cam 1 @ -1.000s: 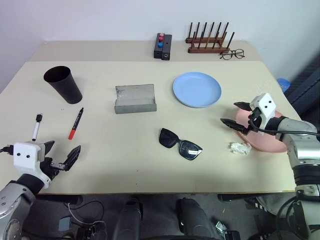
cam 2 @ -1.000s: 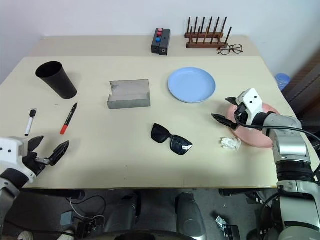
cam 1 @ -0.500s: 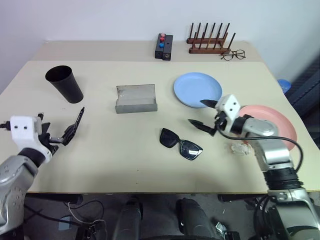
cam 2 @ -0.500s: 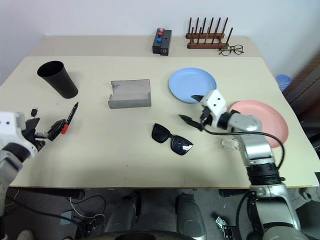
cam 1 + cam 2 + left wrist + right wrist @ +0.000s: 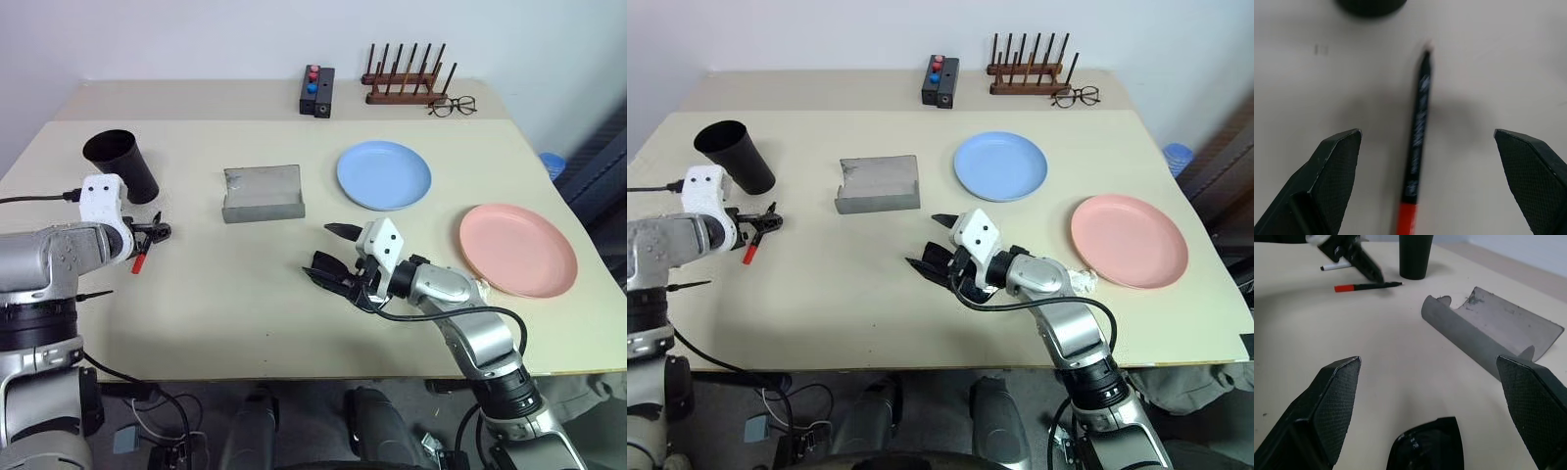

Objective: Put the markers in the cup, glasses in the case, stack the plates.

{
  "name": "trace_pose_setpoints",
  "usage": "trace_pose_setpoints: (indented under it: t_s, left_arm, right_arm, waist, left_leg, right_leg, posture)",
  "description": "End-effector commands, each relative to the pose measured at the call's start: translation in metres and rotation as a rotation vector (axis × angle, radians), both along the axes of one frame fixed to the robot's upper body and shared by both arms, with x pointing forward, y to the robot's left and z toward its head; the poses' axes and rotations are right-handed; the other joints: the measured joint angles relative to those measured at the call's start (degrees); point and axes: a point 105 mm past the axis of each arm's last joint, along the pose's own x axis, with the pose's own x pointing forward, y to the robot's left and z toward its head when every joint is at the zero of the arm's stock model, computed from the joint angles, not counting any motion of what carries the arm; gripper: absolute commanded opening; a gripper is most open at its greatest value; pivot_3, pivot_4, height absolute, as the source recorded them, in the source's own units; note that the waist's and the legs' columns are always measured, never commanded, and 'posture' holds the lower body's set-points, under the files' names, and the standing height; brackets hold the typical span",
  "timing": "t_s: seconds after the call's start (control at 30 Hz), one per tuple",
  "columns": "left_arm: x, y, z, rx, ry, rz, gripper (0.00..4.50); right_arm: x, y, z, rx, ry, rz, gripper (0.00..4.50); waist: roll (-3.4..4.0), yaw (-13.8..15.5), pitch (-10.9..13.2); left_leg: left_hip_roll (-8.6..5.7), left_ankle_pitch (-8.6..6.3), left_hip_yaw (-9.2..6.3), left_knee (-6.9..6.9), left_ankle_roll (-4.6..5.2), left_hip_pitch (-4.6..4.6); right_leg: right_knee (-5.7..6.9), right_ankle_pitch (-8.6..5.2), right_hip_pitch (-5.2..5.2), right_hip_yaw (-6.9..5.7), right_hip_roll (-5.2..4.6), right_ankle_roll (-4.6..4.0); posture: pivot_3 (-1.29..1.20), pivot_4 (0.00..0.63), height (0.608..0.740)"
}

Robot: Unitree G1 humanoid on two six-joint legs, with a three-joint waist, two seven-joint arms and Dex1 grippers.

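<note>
Two pickups in hand. Left claw [image 5: 1425, 183] open, straddling black red-tipped marker [image 5: 1418, 142] lying near black tapered cup [image 5: 121, 164]. Right claw [image 5: 1422, 418] open over black-framed sunglasses [image 5: 1426, 448], grey hinged case [image 5: 263, 193] beyond. Next, likely: lower, close.

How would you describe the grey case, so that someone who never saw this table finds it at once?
Start from the beige table and look near its middle, between the black cup on the robot's left and the light blue plate. The case lies there open, a long, slim grey box. It is the only grey, angular thing among round and black neighbours.
</note>
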Motion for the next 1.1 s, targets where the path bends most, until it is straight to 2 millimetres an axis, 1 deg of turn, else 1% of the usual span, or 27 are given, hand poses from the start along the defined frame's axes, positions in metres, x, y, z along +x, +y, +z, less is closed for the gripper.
trace_pose_setpoints:
  t_s: [0.03, 0.27, 0.3, 0.37, 0.53, 0.6, 0.63, 0.67, 0.77, 0.8, 0.83, 0.9, 0.93, 0.97, 1.03, 1.1]
  left_arm:
    - [0.002, 0.005, 0.002, -0.040, 0.022, 0.020, 4.46]
    - [0.006, -0.005, -0.009, -0.114, 0.091, -0.001, 4.46]
    - [0.006, -0.005, -0.011, -0.135, 0.101, 0.017, 4.23]
    - [0.005, -0.005, -0.012, -0.156, 0.109, 0.037, 3.59]
    - [0.000, -0.002, -0.016, -0.090, 0.130, 0.030, 1.20]
    - [0.000, -0.001, -0.016, -0.071, 0.130, 0.026, 0.15]
    - [0.001, -0.001, -0.015, -0.060, 0.119, 0.020, 0.03]
    - [0.002, -0.001, -0.014, -0.048, 0.103, 0.018, 0.03]
    - [0.014, -0.010, 0.006, -0.086, -0.059, 0.013, 0.03]
    - [0.019, -0.016, 0.019, -0.067, -0.155, -0.034, 0.03]
    - [0.023, -0.021, 0.035, 0.005, -0.259, -0.079, 0.03]
    - [0.024, -0.033, 0.057, 0.117, -0.403, -0.181, 0.03]
    - [0.024, -0.037, 0.072, 0.163, -0.495, -0.223, 0.03]
    - [0.023, -0.039, 0.086, 0.145, -0.582, -0.238, 0.03]
    - [0.022, -0.032, 0.111, 0.132, -0.731, -0.207, 0.03]
    - [0.022, -0.022, 0.133, 0.180, -0.848, -0.135, 0.03]
  right_arm:
    - [-0.008, 0.005, 0.012, 0.014, -0.061, 0.024, 4.50]
    - [-0.009, 0.007, 0.012, 0.010, -0.062, 0.037, 4.50]
    - [-0.008, 0.007, 0.013, 0.012, -0.064, 0.037, 4.50]
    - [-0.007, 0.007, 0.015, 0.019, -0.066, 0.036, 4.50]
    - [-0.007, 0.009, 0.014, 0.024, -0.065, 0.037, 4.50]
    - [-0.007, 0.010, 0.015, 0.027, -0.066, 0.038, 4.50]
    - [-0.007, 0.010, 0.015, 0.029, -0.066, 0.038, 4.50]
    - [-0.007, 0.011, 0.016, 0.031, -0.066, 0.038, 4.50]
    - [-0.006, 0.011, 0.016, 0.033, -0.068, 0.036, 4.50]
    - [-0.005, 0.010, 0.016, 0.033, -0.070, 0.032, 4.50]
    - [-0.004, 0.010, 0.017, 0.033, -0.073, 0.029, 4.50]
    - [-0.003, 0.010, 0.018, 0.034, -0.079, 0.025, 4.50]
    - [-0.002, 0.011, 0.020, 0.039, -0.087, 0.023, 4.50]
    - [-0.001, 0.012, 0.023, 0.051, -0.097, 0.022, 4.50]
    - [0.000, 0.014, 0.030, 0.075, -0.116, 0.021, 4.50]
    - [0.003, 0.015, 0.035, 0.099, -0.133, 0.014, 4.50]
  waist:
    - [-0.01, 0.01, 0.00]
    - [-0.01, 0.17, -0.02]
    - [-0.01, 0.20, -0.02]
    - [-0.01, 0.26, -0.02]
    - [-0.02, 0.28, -0.02]
    - [-0.02, 0.30, -0.02]
    - [-0.02, 0.32, -0.03]
    - [-0.01, 0.28, -0.03]
    - [-0.01, 0.50, -0.03]
    - [-0.02, 0.59, -0.03]
    - [-0.03, 0.58, -0.03]
    - [-0.11, 0.53, -0.01]
    - [-0.11, 0.51, -0.01]
    - [-0.11, 0.50, -0.01]
    - [-0.12, 0.47, -0.01]
    - [-0.12, 0.22, -0.01]
  left_leg:
    - [0.00, 0.00, 0.00, 0.00, 0.00, 0.00]
    - [0.00, 0.01, 0.00, 0.01, -0.01, 0.03]
    - [-0.01, 0.01, 0.00, 0.01, -0.01, 0.05]
    - [-0.01, 0.01, 0.00, 0.01, -0.01, 0.06]
    - [-0.01, 0.01, 0.00, 0.01, -0.01, 0.06]
    - [-0.01, 0.01, 0.00, 0.01, -0.01, 0.06]
    - [-0.01, 0.01, 0.00, 0.01, -0.02, 0.06]
    - [-0.01, 0.01, 0.00, 0.01, -0.02, 0.06]
    - [-0.01, 0.01, 0.00, 0.01, -0.01, 0.07]
    - [-0.01, 0.01, 0.00, 0.02, -0.02, 0.08]
    - [-0.01, 0.01, 0.00, 0.03, -0.03, 0.07]
    - [0.00, 0.02, 0.00, 0.02, -0.04, 0.02]
    - [0.00, 0.03, 0.00, 0.02, -0.05, 0.01]
    - [0.00, 0.02, 0.00, 0.01, -0.05, 0.00]
    - [0.00, 0.02, 0.00, 0.00, -0.05, 0.00]
    - [0.00, 0.02, 0.00, 0.00, -0.05, 0.01]
  right_leg:
    - [0.00, 0.00, 0.00, 0.00, 0.00, 0.00]
    - [0.02, 0.00, 0.04, 0.00, -0.01, 0.00]
    - [0.02, 0.00, 0.06, 0.00, -0.01, 0.00]
    - [0.02, 0.00, 0.07, 0.00, -0.01, 0.01]
    - [0.02, 0.00, 0.08, 0.00, -0.02, 0.03]
    - [0.02, 0.00, 0.09, 0.00, -0.02, 0.03]
    - [0.03, 0.00, 0.09, 0.00, -0.02, 0.03]
    - [0.02, 0.00, 0.09, 0.00, -0.02, 0.03]
    - [0.03, 0.00, 0.10, 0.00, -0.03, 0.03]
    - [0.03, 0.00, 0.10, 0.00, -0.03, 0.03]
    - [0.03, 0.00, 0.10, -0.01, -0.03, 0.03]
    - [0.01, 0.01, 0.08, 0.00, -0.03, 0.02]
    - [0.01, 0.01, 0.06, 0.00, -0.03, 0.02]
    - [0.00, 0.01, 0.05, 0.00, -0.03, 0.02]
    - [0.00, 0.01, 0.03, 0.00, -0.03, 0.01]
    - [0.00, 0.01, 0.03, 0.00, -0.03, 0.01]
  posture:
    - [0.00, 0.150, 0.740]
    - [0.00, 0.150, 0.740]
    - [0.00, 0.150, 0.740]
    - [0.00, 0.150, 0.740]
    - [0.00, 0.150, 0.740]
    - [0.00, 0.150, 0.740]
    - [0.00, 0.150, 0.740]
    - [0.00, 0.150, 0.740]
    - [0.00, 0.150, 0.740]
    - [0.00, 0.150, 0.740]
    - [0.00, 0.150, 0.740]
    - [0.00, 0.150, 0.740]
    - [0.00, 0.150, 0.740]
    - [0.00, 0.150, 0.740]
    - [0.00, 0.150, 0.740]
    - [0.00, 0.150, 0.740]
